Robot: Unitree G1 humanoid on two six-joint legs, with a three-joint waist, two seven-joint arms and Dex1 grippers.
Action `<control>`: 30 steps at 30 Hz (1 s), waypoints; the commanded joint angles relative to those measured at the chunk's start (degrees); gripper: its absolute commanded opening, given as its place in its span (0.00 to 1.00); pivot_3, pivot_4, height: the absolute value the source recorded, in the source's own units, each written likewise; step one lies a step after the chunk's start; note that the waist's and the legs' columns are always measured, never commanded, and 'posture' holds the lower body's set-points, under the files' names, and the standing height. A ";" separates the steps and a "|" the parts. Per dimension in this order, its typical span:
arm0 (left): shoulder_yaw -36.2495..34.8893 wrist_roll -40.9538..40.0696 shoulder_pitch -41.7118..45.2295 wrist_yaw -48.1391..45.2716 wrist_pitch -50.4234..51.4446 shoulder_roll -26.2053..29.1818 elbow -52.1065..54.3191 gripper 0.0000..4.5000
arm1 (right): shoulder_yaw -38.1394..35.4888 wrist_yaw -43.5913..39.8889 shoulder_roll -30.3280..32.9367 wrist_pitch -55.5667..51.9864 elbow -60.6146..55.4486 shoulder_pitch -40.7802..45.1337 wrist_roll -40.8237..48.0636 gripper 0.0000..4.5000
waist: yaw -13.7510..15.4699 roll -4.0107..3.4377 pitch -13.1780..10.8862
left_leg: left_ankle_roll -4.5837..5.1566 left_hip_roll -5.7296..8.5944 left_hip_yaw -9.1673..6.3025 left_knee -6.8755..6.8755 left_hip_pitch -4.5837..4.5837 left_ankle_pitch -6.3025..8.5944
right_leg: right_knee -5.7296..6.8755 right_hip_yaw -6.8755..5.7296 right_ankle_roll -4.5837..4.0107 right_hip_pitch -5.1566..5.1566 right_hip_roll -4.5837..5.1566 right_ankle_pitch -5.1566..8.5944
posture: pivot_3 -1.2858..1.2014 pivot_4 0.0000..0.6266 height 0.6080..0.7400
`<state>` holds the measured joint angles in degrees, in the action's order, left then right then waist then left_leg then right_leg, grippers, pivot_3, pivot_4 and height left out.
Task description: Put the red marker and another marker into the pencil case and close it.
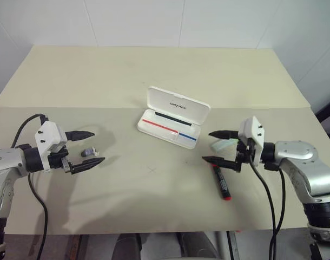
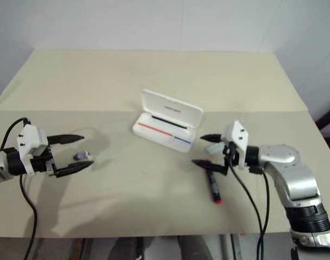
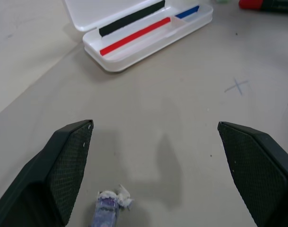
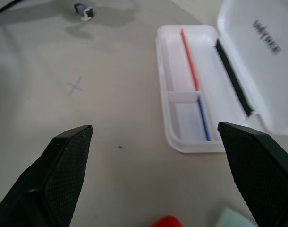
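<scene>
Both arms reached in from the sides, held above the table [image 1: 154, 216] and aimed inward at each other. The left claw [image 1: 91, 147] hung released and empty, fingers wide apart, with a small crumpled scrap [image 1: 88, 152] lying on the table between them. The right claw [image 1: 218, 146] was likewise spread wide and gripped nothing, hovering over the two markers. One case [image 1: 170, 122] lay open near the table's middle, lid tilted up at the far side, its tray bare but for a red, a blue and a black stripe. One red marker [image 1: 221, 182] lay on the table just under the right claw, its red tip toward the near edge. One green marker [image 1: 224, 144] lay beside it, partly hidden by the claw, between the red marker and the case. Bare table stretched between the claws and toward the far edge.
</scene>
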<state>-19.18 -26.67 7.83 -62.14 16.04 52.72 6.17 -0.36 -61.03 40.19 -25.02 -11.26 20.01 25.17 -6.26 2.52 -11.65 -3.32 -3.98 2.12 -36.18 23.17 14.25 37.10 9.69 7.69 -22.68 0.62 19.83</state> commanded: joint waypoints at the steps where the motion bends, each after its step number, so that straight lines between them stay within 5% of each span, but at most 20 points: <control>1: -1.18 -0.60 0.89 -0.85 -0.53 1.20 0.87 1.00 | 1.07 2.03 -1.95 -0.88 -2.54 1.77 0.68 1.00 | -0.03 0.00 0.00 | 0.00 0.00 0.00 -0.02 -0.01 0.00 | 0.04 0.00 0.00 0.00 0.00 0.00 | 0.52 0.24 1.00; 16: -3.27 -1.67 -1.34 -0.19 -0.32 0.12 3.52 1.00 | 12.56 10.25 -7.53 -4.18 2.40 9.19 -10.08 1.00 | -0.15 0.01 0.01 | -0.01 0.00 0.00 -0.11 -0.03 -0.01 | 0.29 0.00 -0.09 -0.10 -0.02 0.05 | 0.52 0.24 1.00; 30: -8.08 -3.65 -8.58 3.39 1.45 -1.63 10.96 1.00 | 19.74 5.14 -8.19 -7.44 9.88 17.39 -15.54 1.00 | -0.21 0.03 0.02 | -0.01 -0.02 0.00 -0.10 -0.01 -0.01 | 0.31 -0.01 -0.12 -0.14 -0.02 0.07 | 0.52 0.24 1.00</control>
<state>-24.89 -29.08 -0.42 -59.31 17.58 51.33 15.22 19.14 -54.69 31.78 -32.10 -0.79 36.45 10.02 -6.47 2.55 -11.63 -3.33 -4.00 2.12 -36.28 23.15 14.24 37.42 9.68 7.57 -22.82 0.60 19.90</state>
